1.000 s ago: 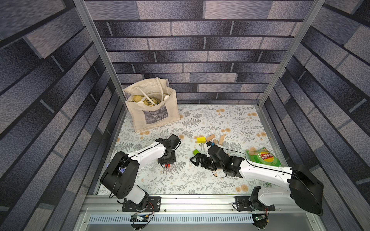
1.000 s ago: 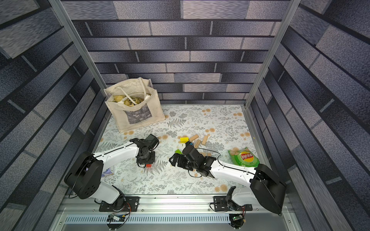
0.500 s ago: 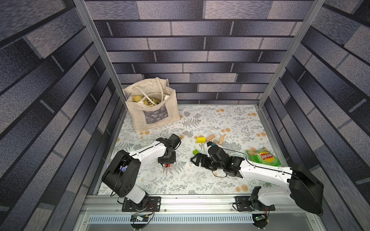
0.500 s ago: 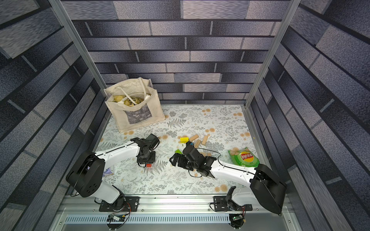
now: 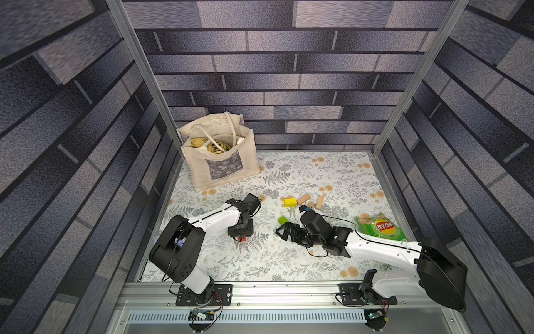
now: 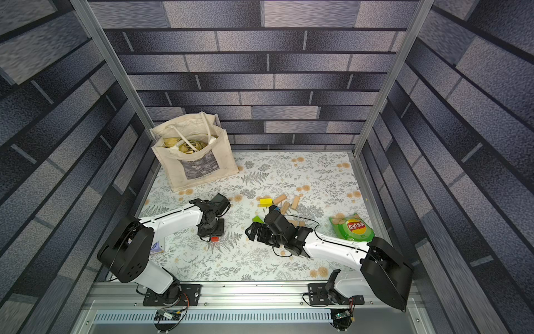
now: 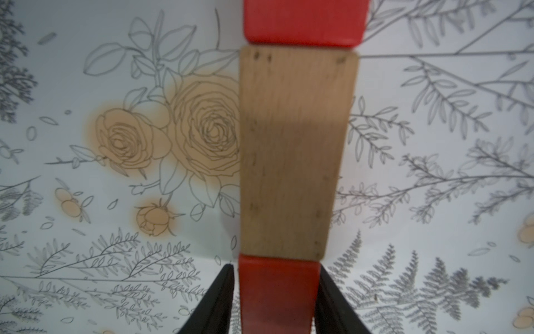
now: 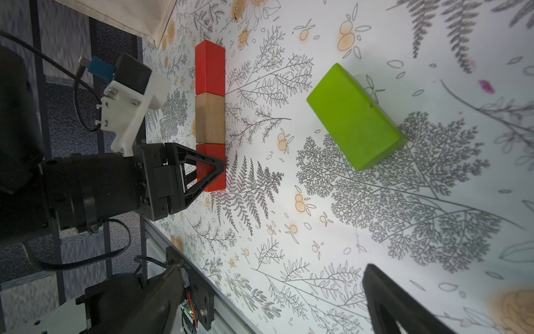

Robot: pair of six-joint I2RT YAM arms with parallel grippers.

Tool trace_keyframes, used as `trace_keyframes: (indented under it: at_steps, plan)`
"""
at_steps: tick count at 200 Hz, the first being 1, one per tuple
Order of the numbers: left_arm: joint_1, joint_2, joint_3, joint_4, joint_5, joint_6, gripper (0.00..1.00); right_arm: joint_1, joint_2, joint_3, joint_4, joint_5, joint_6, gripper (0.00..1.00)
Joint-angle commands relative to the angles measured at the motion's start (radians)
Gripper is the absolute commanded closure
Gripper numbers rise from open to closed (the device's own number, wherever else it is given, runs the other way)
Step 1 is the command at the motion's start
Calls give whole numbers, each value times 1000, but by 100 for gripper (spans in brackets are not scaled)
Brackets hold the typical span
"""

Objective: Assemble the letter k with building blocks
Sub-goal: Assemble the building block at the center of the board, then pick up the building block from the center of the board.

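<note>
Right gripper (image 8: 274, 277): jaws wide apart, empty.
Green block (image 8: 355, 115): just ahead of those jaws, lying flat, long axis slanted against the spine; right arm nearer.
Left gripper (image 7: 276, 267): astride the near red block (image 7: 277, 297); clamped or loose, cannot tell.
Spine (image 8: 210, 121): tan block (image 7: 291, 150) and far red block (image 7: 303, 20) beyond it, end to end, touching, running straight away from the left gripper.
Likely next: green block to the spine's middle as a branch.

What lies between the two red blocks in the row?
A tan wooden block, its ends against the far red block and the near red block flanked by the left pincer; both wrist views show it.
</note>
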Motion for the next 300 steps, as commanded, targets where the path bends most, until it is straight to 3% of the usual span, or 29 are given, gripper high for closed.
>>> trace_keyframes:
  at_steps: [1,68,153,194,238,300]
  plan:
    - [6,-11,11,-5,4,23,52,-8,-19,-9,9,2,-2,0]
    - [6,-69,5,-2,12,28,37,-8,-22,-15,9,1,-2,0]
    - [3,-169,38,-59,14,62,31,-11,-45,-10,-23,7,-15,0]
    - [-14,-212,102,-81,54,132,29,-66,-104,-14,-69,-19,-33,0]
    - [-57,-134,220,-42,115,238,28,-186,-190,-9,-168,-75,-86,0]
    - [-89,160,530,-70,121,410,28,-324,-186,4,-254,-162,-156,0]
